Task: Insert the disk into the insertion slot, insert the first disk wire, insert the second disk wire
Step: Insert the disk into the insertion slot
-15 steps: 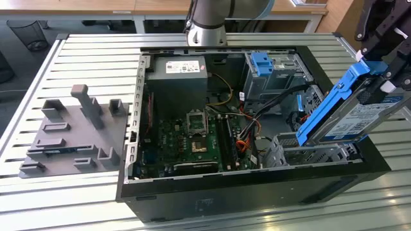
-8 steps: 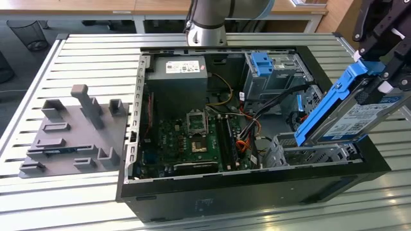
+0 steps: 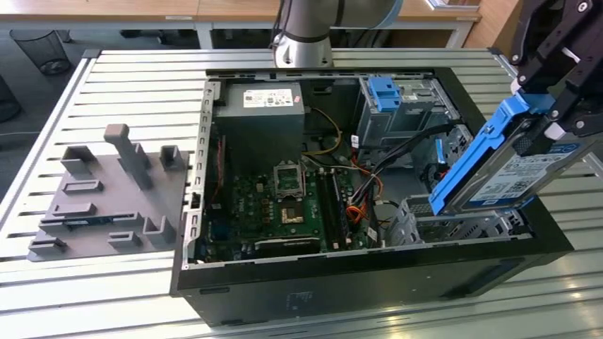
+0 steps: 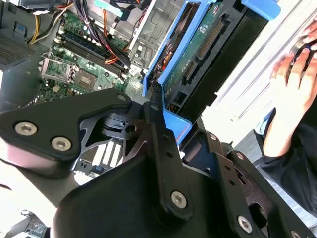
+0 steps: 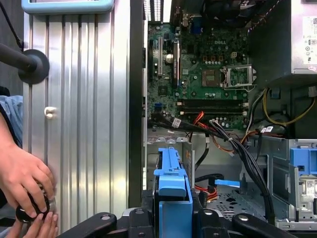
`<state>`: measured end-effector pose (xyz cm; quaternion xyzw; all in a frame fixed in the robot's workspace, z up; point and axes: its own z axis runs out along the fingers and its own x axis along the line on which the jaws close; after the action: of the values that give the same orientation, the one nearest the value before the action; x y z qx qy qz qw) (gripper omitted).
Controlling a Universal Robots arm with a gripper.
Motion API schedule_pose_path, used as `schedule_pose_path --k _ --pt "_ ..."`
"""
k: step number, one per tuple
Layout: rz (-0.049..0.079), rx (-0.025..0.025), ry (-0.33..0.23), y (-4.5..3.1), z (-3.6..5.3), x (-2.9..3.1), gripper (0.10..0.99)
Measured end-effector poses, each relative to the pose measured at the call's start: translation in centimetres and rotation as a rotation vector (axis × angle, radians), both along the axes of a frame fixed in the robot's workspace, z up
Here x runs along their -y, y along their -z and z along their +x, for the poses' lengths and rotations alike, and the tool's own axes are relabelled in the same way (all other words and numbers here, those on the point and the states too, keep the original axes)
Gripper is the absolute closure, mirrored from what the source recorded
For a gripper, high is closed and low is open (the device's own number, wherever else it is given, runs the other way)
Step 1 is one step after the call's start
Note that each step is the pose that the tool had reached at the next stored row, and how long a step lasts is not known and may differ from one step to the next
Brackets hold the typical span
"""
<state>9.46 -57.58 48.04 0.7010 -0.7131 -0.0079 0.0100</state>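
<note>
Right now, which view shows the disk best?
The exterior view: it shows the disk nearly whole, label side out, tilted in the gripper over the slot. The second wrist view shows its circuit-board side; the first wrist view shows its blue bracket end-on.

The disk [image 3: 523, 176] was a flat silver box with a white label. A bright blue plastic frame ran along its edges. It stood up high at the exterior view's right, tilted, with its low end pointing down. In the second wrist view its green board side [image 4: 198, 54] showed. The insertion slot [image 3: 457, 224] was a small grey metal cage with many little holes, at the lower right of the exterior view. The disk's low end was right over it, and most of the disk was outside.
</note>
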Motion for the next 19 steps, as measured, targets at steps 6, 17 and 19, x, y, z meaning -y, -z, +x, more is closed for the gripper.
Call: schedule_pose_path --k 6,17,19 --pt "0.0 0.0004 0.0 0.5 -0.11 -0.52 0.722" --pt "-0.001 0.0004 0.0 1.82 -0.19 -1.07 0.722" --pt "0.0 0.0004 0.0 2.01 -0.2 -1.14 0.722"
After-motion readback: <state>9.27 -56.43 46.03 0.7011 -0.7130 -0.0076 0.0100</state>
